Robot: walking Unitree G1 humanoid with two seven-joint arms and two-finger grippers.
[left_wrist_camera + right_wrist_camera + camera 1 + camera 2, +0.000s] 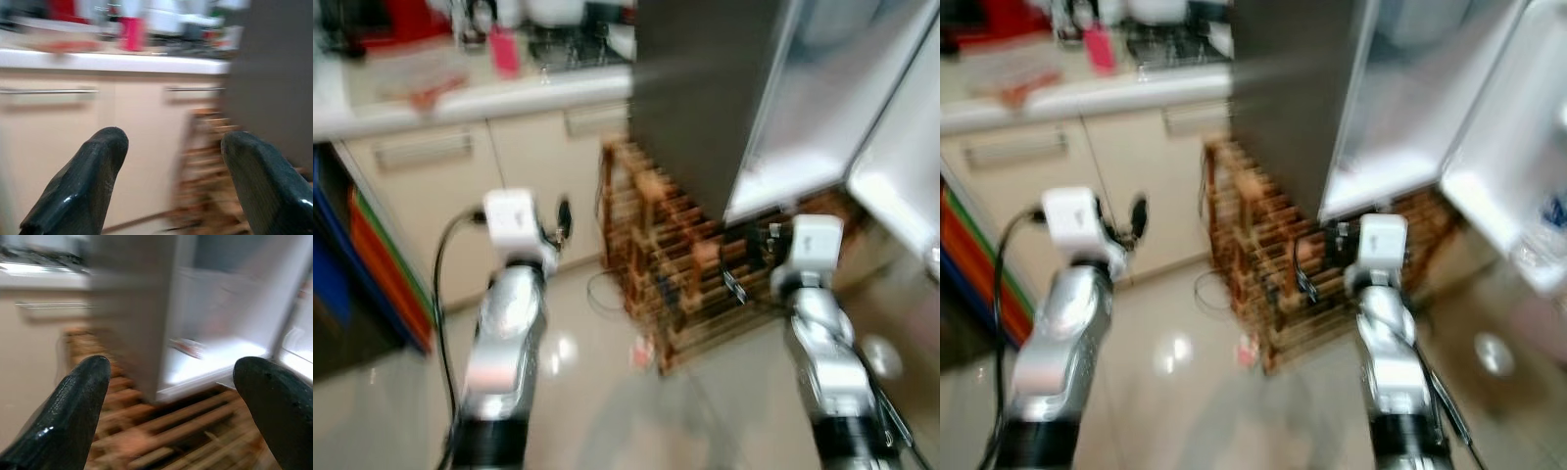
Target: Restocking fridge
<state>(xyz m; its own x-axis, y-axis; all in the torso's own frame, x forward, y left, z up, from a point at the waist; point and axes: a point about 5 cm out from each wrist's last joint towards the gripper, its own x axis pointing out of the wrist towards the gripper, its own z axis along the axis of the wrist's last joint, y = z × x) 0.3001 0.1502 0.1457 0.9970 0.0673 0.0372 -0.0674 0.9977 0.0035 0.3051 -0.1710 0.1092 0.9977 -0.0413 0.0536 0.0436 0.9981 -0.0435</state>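
We see both silver arms raised forward over the glossy beige tile floor (401,411), frames blurred. The left gripper (171,161) sits at the left, fingers spread wide with nothing between them, aimed at the cream cabinet doors with long bar handles (58,137). The right gripper (171,396) sits at the right, fingers also spread wide and empty, aimed at the bottom edge of the tall grey fridge with its door swung open (705,88).

Between the two arms, a little farther off, we see a wooden slatted rack (671,264) standing on the floor, against the cabinets and under the fridge, which stands on it. A small pale-red scrap (641,351) lies on the floor at the rack's near corner. At the far left edge there are blue, orange and green upright panels (372,274).

Farther back, the white countertop (509,98) runs left of the fridge, carrying a pink upright container (504,49) and blurred red items. The white inner door of the fridge (901,186) hangs open at the far right.
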